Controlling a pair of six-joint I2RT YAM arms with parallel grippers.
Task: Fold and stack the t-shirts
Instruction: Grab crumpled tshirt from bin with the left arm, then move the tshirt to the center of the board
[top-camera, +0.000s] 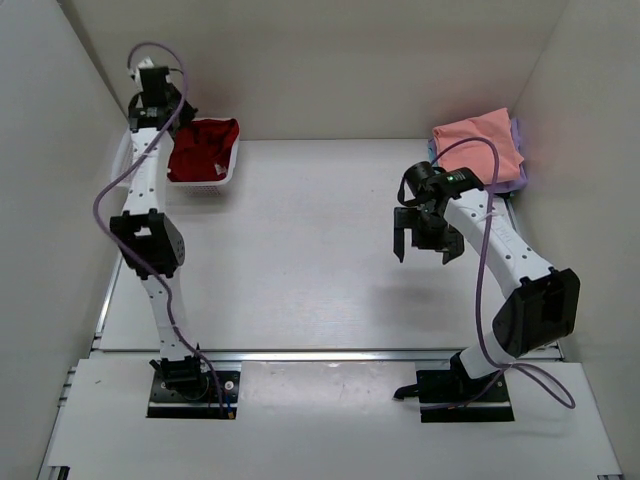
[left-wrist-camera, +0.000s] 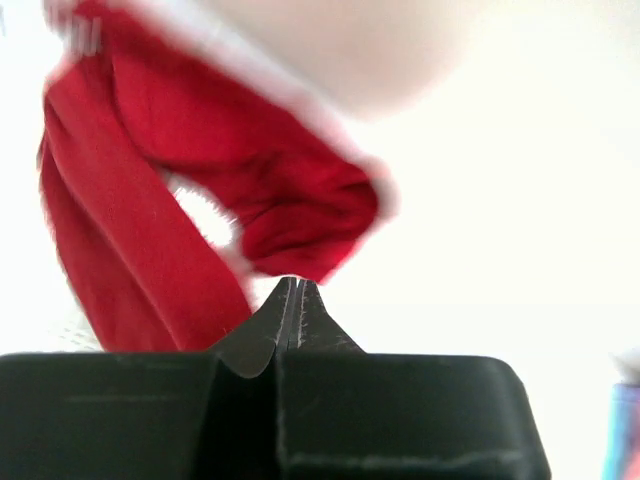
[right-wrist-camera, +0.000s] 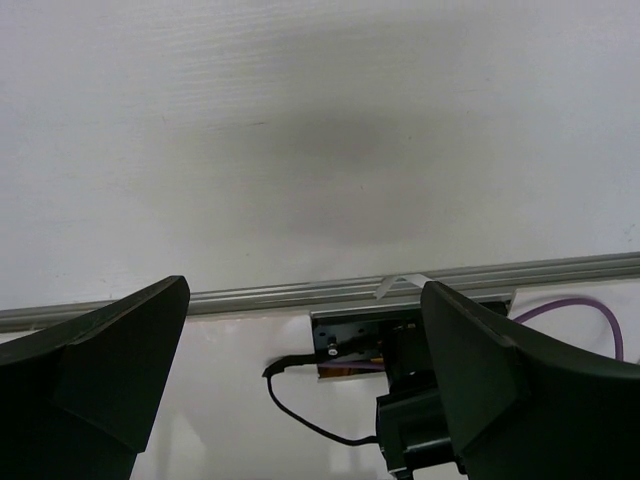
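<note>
The dark red t-shirt (top-camera: 203, 147) lies crumpled in a white mesh basket (top-camera: 212, 184) at the far left. My left gripper (top-camera: 182, 112) hovers at the basket's back left edge with its jaws shut. In the left wrist view the red t-shirt (left-wrist-camera: 170, 170) is just beyond the closed tips of the left gripper (left-wrist-camera: 297, 282), with nothing seen between them. The salmon pink folded t-shirt (top-camera: 480, 145) tops a stack at the far right, over a lavender one (top-camera: 519, 172) and a teal edge (top-camera: 432, 150). My right gripper (top-camera: 425, 245) is open and empty above the table, in front of that stack.
White walls close in the table on the left, back and right. A metal rail (top-camera: 330, 353) runs along the table's near edge, and it also shows in the right wrist view (right-wrist-camera: 300, 293), between the open tips of the right gripper (right-wrist-camera: 305, 285), with the arm's base and cable.
</note>
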